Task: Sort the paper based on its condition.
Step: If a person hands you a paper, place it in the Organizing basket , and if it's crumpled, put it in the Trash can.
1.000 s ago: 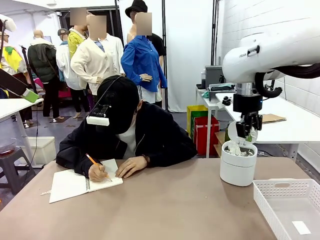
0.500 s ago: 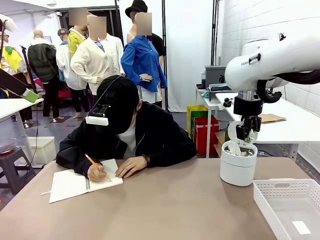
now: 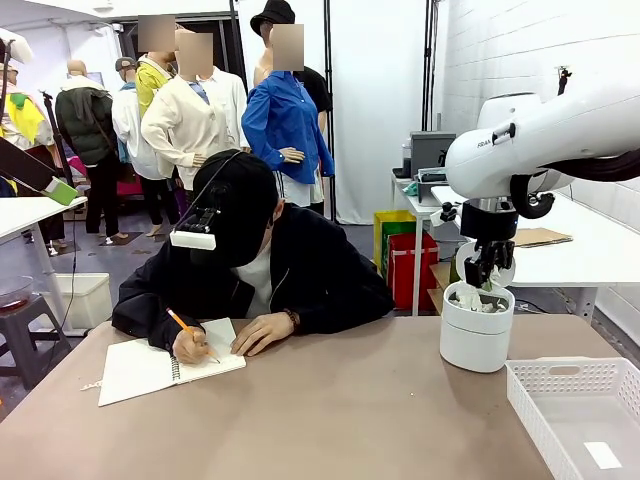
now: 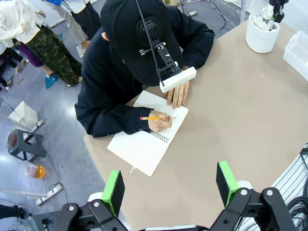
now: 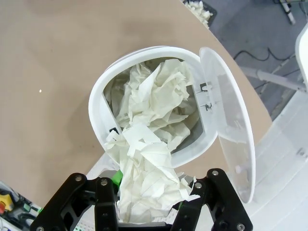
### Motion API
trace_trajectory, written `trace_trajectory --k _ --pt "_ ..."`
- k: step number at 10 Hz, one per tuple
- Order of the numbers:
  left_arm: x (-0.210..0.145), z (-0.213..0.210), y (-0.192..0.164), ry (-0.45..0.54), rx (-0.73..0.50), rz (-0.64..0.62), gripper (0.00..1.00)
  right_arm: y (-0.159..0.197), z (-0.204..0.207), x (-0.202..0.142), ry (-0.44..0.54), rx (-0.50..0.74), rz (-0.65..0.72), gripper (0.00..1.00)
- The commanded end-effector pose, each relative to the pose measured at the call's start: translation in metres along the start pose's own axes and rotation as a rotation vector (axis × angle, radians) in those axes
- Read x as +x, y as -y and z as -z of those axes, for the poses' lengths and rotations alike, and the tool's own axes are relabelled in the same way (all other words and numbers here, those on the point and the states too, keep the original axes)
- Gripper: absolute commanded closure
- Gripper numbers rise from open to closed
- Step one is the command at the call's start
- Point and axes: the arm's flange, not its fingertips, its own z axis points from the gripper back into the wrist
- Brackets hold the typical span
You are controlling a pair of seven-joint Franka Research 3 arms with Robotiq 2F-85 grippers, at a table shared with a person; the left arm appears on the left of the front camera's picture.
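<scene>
One crumpled wad [image 5: 144,178], long axis upright — right gripper [image 5: 144,211] clamped

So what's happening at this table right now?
The right gripper is shut on a crumpled paper wad, held just above a white bin with its lid open and more crumpled paper inside. A white basket beside the bin holds one flat slip. Across the table a person writes in a spiral notebook with a pencil. The left gripper hangs open high above the table.
</scene>
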Motion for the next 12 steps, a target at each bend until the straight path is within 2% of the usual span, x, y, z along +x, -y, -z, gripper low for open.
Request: trace_trajectory --k 1,2,6,7,12 --pt "0.0001 -0.0004 0.0005 0.0 0.0 -0.002 0.0 0.0009 -0.0025 0.0002 -0.005 0.003 0.001 1.0" --pt "0.0001 -0.0004 0.0005 0.0 0.0 -0.002 0.0 0.0 0.0 0.0 0.0 0.0 0.0 0.89" --pt "0.0001 -0.0004 0.0005 0.0 0.0 -0.002 0.0 -0.0032 -0.0015 -0.0017 -0.017 -0.003 -0.014 0.14" --pt "0.0001 -0.0004 0.0005 0.0 0.0 -0.002 0.0 -0.0041 -0.0025 -0.0021 -0.02 -0.006 -0.016 0.0" --pt "0.0001 -0.0004 0.0005 0.0 0.0 -0.002 0.0 -0.0089 -0.0025 -0.0009 -0.048 -0.041 -0.032 0.0"
